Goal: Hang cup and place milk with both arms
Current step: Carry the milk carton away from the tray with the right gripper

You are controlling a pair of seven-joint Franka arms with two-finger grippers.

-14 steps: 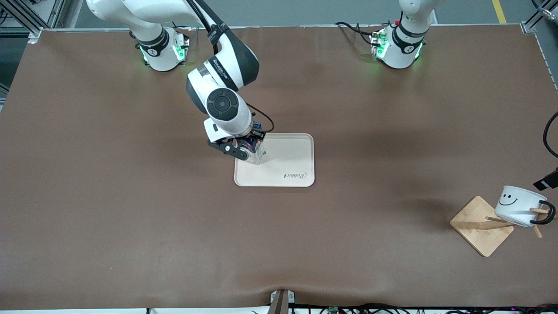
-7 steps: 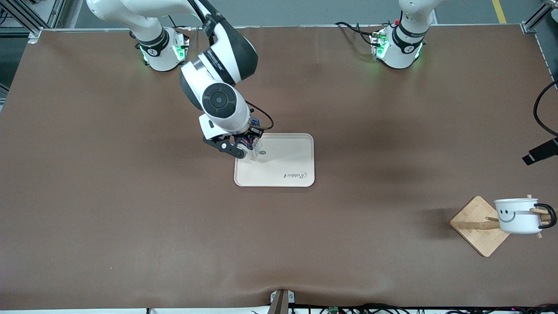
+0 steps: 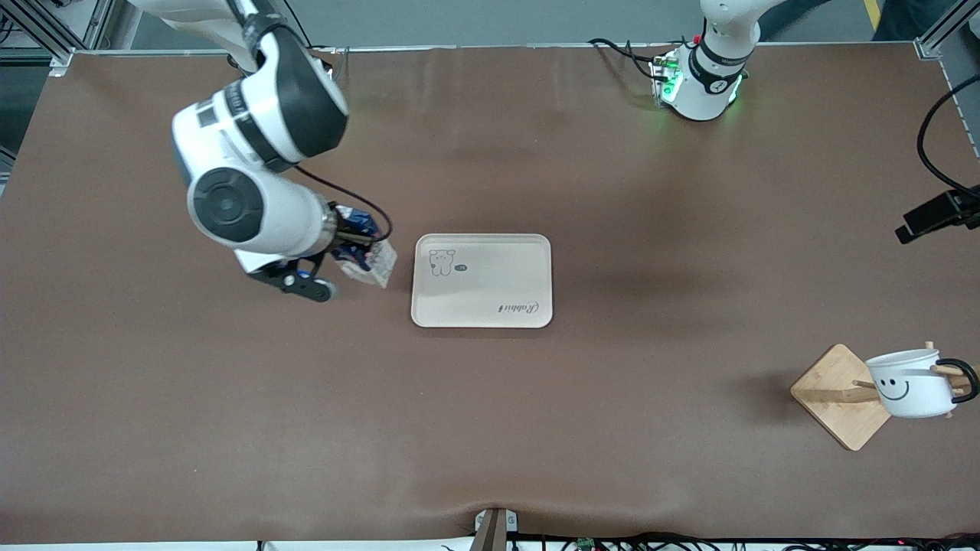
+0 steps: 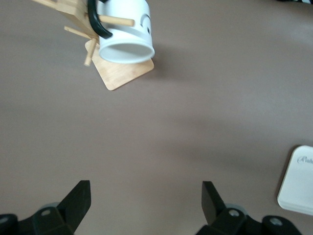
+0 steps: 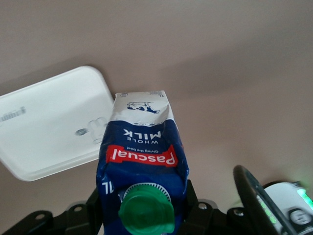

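- Landmark = tray [image 3: 490, 306]: pale, rectangular, small bear print in one corner, script word along one edge, flat on the brown table [image 3: 536, 428] abt mid-table.
- Right hand [image 3: 344, 260]: up in the air over bare table just beside the tray, off the tray's edge toward the right arm's end. Fingers clenched on the milk [image 3: 369, 259]; right wrist view shows the carton [image 5: 142, 161] gripped near its top between both fingers, green cap toward the cam, white base pointing away.
- Milk: held tilted, not upright, clear of the table. Not over the tray; beside its edge. Blue body, red band w/ white lettering, white lower part w/ small cow print.
- Tray in right wrist view [image 5: 44, 132]: nothing on it, bear print visible.
- Cup [image 3: 913, 373]: well apart from the tray, toward the left arm's end and nearer the front cam. Hangs by its black handle on a peg of the wooden rack [image 3: 842, 398], tipped sideways, smiley facing the cam. Rack has a square wooden base.
- Left hand [image 3: 938, 214]: at the frame edge in front view, toward the left arm's end from the tray, in the air. Left wrist view [image 4: 145, 193]: fingers spread wide, grasping nothing, bare table under them.
- Left wrist view also shows cup [image 4: 126, 29] on the rack [image 4: 120, 71], rim toward the cam, apart from the hand; tray corner [image 4: 299, 181] at the frame edge.
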